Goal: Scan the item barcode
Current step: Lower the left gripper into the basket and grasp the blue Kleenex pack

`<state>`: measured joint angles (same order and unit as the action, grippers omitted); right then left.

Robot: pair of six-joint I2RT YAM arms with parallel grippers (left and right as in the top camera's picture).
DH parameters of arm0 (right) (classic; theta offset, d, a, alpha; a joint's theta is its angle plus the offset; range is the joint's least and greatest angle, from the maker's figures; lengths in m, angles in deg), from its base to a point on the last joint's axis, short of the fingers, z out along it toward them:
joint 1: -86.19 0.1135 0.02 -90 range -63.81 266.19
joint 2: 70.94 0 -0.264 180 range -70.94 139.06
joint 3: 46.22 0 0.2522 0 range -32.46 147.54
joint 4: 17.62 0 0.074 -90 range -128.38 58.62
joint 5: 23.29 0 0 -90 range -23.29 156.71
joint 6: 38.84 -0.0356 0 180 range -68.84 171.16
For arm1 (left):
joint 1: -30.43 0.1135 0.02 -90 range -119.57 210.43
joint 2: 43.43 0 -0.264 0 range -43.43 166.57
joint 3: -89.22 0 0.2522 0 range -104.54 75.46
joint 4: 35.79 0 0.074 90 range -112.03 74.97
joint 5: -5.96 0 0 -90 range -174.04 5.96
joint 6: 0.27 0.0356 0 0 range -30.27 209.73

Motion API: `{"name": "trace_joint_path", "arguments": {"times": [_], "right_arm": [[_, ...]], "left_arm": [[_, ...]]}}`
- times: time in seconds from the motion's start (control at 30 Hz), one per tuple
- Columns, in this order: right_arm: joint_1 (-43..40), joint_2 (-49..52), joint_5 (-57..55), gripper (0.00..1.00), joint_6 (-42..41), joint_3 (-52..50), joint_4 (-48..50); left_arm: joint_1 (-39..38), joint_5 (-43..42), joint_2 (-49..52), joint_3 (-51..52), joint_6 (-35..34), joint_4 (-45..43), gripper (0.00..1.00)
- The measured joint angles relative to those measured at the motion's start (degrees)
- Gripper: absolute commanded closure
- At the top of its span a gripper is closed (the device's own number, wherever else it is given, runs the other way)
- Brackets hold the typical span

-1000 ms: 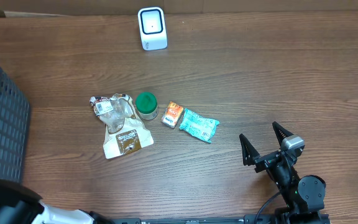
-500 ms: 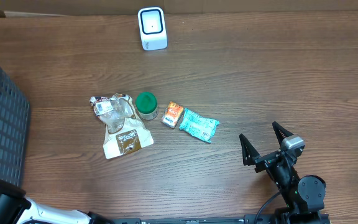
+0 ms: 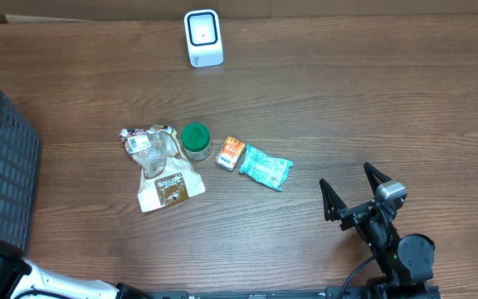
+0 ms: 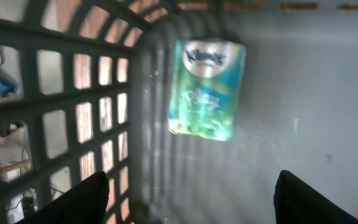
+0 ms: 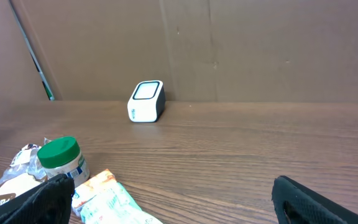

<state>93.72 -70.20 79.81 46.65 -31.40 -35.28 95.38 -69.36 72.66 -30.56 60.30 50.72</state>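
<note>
Basket floor (image 4: pixel 309 112): tissue pack (image 4: pixel 207 90) lies beyond left end effector (image 4: pixel 192 182) (spread).

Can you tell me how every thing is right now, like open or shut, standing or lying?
Left gripper, open, empty.
Right gripper, open, empty.
Tissue pack, lying in the basket.
Scanner, standing upright.
Jar, upright, green lid on.
Orange packet, lying flat.
Teal packet, lying flat.
Brown bag, lying flat.
Clear wrapper, crumpled.
</note>
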Motion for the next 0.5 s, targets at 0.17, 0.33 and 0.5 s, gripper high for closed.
{"name": "trace_joint_path", "arguments": {"times": [0.17,0.33,0.5], "right_arm": [[0.0,0.0,0.0,0.0,0.0,0.0,0.02],[0.0,0.0,0.0,0.0,0.0,0.0,0.02],[0.0,0.0,0.0,0.0,0.0,0.0,0.0]], "left_arm": [[0.37,1.86,0.0,0.7,0.02,-2.62,0.32],[0.35,3.39,0.02,2.64,0.04,-5.86,0.35],[0.31,4.04,0.02,3.82,1.86,-8.96,0.4]]}}
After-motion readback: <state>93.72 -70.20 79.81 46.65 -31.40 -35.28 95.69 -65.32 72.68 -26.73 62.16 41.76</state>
